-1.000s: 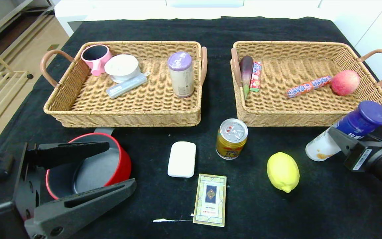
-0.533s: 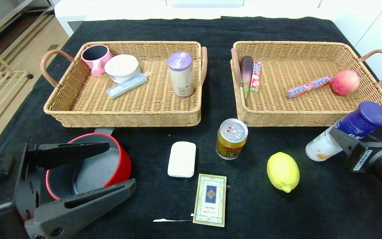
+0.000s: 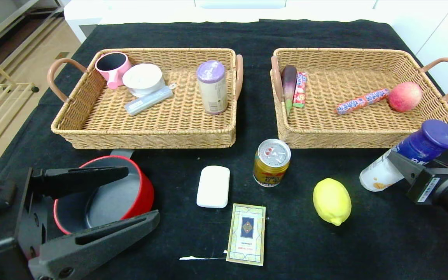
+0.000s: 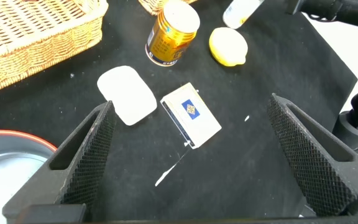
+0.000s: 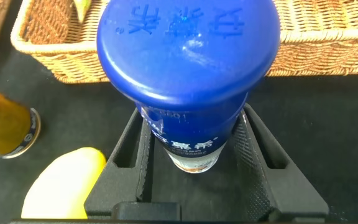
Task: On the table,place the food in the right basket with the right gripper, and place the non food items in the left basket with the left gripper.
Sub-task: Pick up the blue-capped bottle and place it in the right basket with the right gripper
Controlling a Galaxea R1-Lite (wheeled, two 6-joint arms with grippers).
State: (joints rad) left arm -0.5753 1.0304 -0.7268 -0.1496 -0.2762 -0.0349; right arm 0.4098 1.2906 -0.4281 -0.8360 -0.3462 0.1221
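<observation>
Right hand (image 3: 405,165): clamped on tilted bottle (image 3: 410,155), not yet lifted, near right basket (image 3: 368,136) | Left hand (image 3: 103,202): spread wide near red pot (image 3: 107,194) | Remaining on counter (image 3: 169,241): can (image 3: 272,162), lemon (image 3: 331,201), white block (image 3: 213,186), card box (image 3: 246,234)

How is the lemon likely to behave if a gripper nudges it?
The lemon looks rounded and lies on its side on the flat cloth-covered table, so it would probably roll. Its smooth, curved skin may slip between narrow fingers.
</observation>
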